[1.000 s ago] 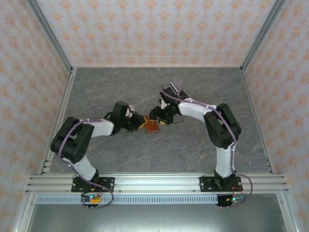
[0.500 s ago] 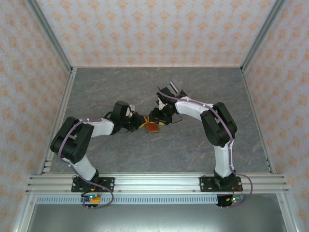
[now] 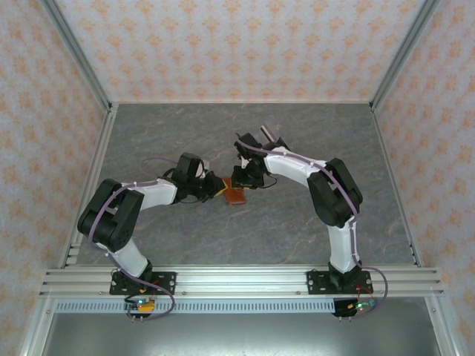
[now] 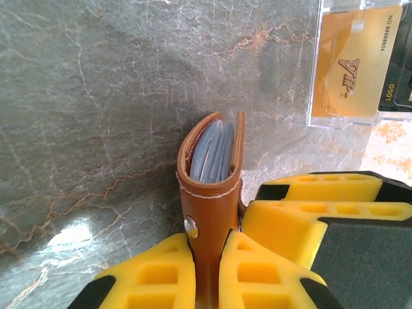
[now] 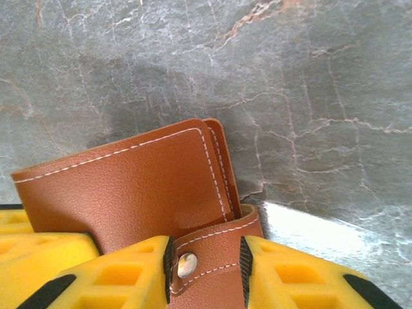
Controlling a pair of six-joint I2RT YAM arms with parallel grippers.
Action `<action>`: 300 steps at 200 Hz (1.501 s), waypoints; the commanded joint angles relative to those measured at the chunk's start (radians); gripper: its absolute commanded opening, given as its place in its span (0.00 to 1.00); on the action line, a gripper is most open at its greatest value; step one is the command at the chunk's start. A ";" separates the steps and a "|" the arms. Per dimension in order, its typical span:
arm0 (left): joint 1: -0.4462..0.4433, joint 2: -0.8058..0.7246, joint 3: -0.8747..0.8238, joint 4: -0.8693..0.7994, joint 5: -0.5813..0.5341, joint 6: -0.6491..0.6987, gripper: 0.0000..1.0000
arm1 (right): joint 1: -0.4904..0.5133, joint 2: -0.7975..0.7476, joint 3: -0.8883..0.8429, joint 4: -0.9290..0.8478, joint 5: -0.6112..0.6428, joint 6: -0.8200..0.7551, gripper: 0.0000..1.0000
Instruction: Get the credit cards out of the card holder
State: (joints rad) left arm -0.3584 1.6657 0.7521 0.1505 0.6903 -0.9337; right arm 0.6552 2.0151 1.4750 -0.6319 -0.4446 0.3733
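So far, no card is out: the card holder (image 4: 209,193) is folded near mid-surface (image 4: 96,96), pinched shut by our left end effector (image 4: 207,252), our right end effector (image 5: 206,259) closing on its snap strap (image 5: 219,235); cards presumably inside.

The card holder (image 3: 234,194) sits at the table's (image 3: 185,133) middle — behind it, rightward, lies a sleeve (image 4: 341,121), seemingly holding a card (image 4: 351,64).

Two black-jointed, white-linked arms (image 3: 148,194); thin purple cables (image 3: 153,162) along them; yellow honeycombed claw fingers (image 4: 148,277), black-backed
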 commanded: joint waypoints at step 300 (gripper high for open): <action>0.065 -0.447 0.060 -0.446 -0.428 0.213 1.00 | 0.047 -0.220 -0.036 0.103 0.071 -0.036 0.10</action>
State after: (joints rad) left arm -0.3027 1.2690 0.8127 -0.2214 0.3538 -0.7582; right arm 0.6876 1.7954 1.4250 -0.5663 -0.3634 0.3462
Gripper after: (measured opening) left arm 0.997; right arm 0.100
